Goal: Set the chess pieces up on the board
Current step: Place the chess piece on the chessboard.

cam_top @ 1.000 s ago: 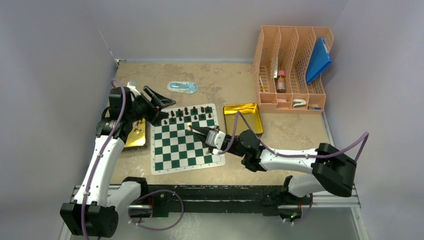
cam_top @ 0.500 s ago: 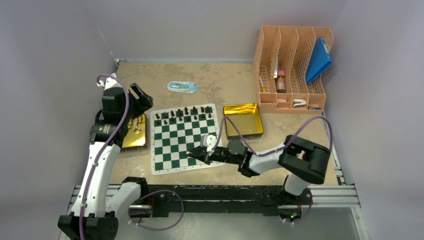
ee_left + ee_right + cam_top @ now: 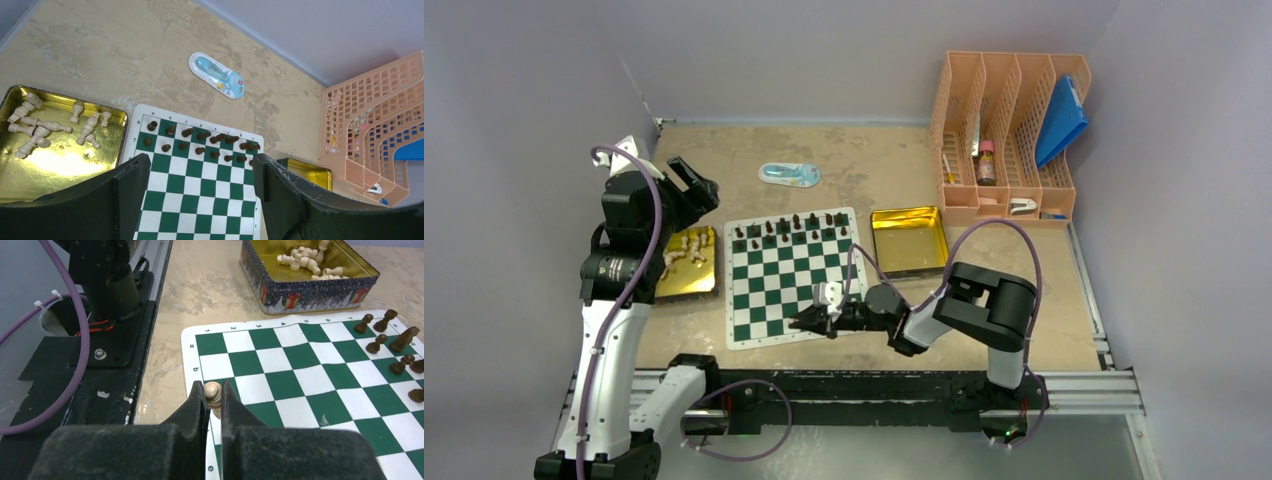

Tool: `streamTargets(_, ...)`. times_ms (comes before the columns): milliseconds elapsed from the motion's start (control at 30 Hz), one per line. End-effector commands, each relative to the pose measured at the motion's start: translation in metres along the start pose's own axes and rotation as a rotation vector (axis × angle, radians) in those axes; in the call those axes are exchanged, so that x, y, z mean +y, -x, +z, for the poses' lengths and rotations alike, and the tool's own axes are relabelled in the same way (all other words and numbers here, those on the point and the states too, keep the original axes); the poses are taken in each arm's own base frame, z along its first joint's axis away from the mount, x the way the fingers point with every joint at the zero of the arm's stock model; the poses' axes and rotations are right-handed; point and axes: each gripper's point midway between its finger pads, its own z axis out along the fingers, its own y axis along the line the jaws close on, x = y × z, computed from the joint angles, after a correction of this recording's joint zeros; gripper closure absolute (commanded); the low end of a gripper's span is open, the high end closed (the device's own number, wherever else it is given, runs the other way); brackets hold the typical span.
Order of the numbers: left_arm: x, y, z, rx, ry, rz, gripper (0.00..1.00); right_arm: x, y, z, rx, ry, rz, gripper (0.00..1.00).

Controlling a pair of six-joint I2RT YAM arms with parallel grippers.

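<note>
Table (image 3: 874,160): walled in left, far and right; bare tan stretch beyond the board, broken only by a blue-and-white packet (image 3: 789,174); rail and arm bases along the near edge
Organiser (image 3: 1009,140): orange, far right corner; blue folder (image 3: 1060,120) leaning in the end slot; small bottle (image 3: 986,160) upright in a middle slot
Board (image 3: 774,300): flat, slightly turned, between two gold trays; near border close to the table's edge; middle ranks open
Left tray (image 3: 694,290): just beside the board's left border; cream pieces (image 3: 50,125) lying jumbled inside
Right tray (image 3: 909,245): just beside the board's far right corner
Dark pieces (image 3: 200,142): upright on the two far ranks
Left gripper (image 3: 197,172): raised near the left tray's far end; fingers spread wide, nothing between them
Right gripper (image 3: 214,399): low over the board's near rank; fingers clamped on a cream pawn (image 3: 213,390); pawn upright, long axis vertical, round head up; contact with the board not clear
</note>
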Motion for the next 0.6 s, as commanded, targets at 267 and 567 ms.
streamTargets(267, -0.007, 0.01, -0.008, -0.027, -0.032, 0.019, 0.25, -0.003, 0.014, 0.022, -0.068, 0.019, 0.01, 1.0)
streamTargets(567, -0.007, 0.011, -0.009, -0.03, -0.031, 0.024, 0.25, -0.005, -0.002, 0.027, -0.008, 0.003, 0.09, 1.0)
